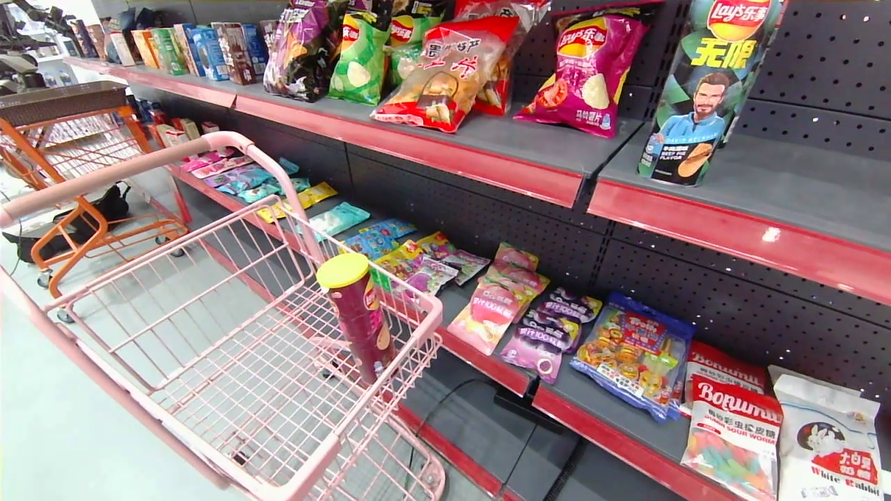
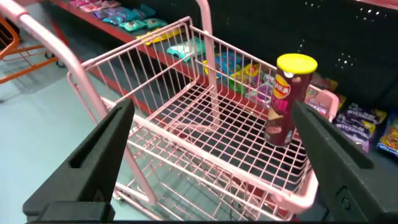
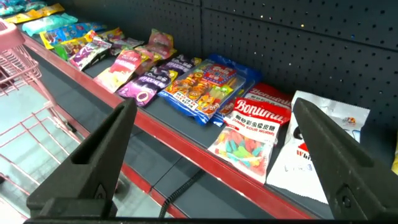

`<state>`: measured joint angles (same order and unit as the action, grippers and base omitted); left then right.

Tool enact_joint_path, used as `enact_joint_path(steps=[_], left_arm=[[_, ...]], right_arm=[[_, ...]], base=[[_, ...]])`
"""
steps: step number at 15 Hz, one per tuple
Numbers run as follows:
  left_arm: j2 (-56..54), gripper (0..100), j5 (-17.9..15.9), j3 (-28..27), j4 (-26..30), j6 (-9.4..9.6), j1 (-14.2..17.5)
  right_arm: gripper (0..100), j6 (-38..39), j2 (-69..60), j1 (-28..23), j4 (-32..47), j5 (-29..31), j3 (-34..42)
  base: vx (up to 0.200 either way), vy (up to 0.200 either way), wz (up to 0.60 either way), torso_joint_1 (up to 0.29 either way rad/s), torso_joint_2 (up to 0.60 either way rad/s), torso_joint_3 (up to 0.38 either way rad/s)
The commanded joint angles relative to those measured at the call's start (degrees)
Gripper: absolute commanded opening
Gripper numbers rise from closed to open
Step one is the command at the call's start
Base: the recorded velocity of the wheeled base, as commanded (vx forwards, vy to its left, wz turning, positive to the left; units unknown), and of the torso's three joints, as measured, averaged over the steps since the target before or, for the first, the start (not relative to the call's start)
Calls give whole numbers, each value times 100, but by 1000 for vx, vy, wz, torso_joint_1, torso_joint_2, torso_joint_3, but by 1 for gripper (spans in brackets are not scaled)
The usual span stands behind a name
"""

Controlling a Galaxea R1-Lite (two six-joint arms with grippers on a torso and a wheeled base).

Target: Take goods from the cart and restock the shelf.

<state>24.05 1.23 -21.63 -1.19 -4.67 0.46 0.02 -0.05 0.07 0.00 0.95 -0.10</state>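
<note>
Shelf [image 1: 800, 188]: two red-edged tiers. Chip bags stand along the upper one, with a bare grey patch beside the tall chip pack [image 1: 703, 90]. Candy bags [image 1: 637, 351] lie flat on the lower one.

Pink cart [image 1: 139, 163] is parked just beside the lower tier and holds one item.

Chip canister [image 1: 358, 316], yellow lid, stands upright in the cart corner nearest the shelf, close to the wire wall.

Left gripper [image 2: 210, 112] points towards the cart from outside it, with jaws spread wide and nothing held. The canister [image 2: 287, 99] sits off toward one finger, not centred.

Right gripper [image 3: 214, 106] is held back facing the lower tier, also spread and empty.

Step, as I judge it: pick the canister with the left arm.
- Centre the jaws on the tube first.
- Grip mid-body, below the lid, so it doesn't tip.
- Lift straight up to clear the cart rim [image 2: 155, 124].
- Likely slot is the bare upper patch, set down upright.

Risks: a finger snagging the wire, or the round tube slipping.
</note>
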Motion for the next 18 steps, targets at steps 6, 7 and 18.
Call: enact_joint_path(steps=[6,7,18], left_arm=[[3343,100,-1652,-474,-1216,493,-398],[3607,100,-1811,-492,-1243,634,-512],[6234,100,-2408,-527,-3387,1328,-644]], right_arm=[[100,-2,5,1,0,-7,1],[100,-2,5,1,0,2,10],[100,-11,5,1,0,2,1]], base=[[0,0,0,0,0,0],[0,0,0,0,0,0],[0,0,0,0,0,0]])
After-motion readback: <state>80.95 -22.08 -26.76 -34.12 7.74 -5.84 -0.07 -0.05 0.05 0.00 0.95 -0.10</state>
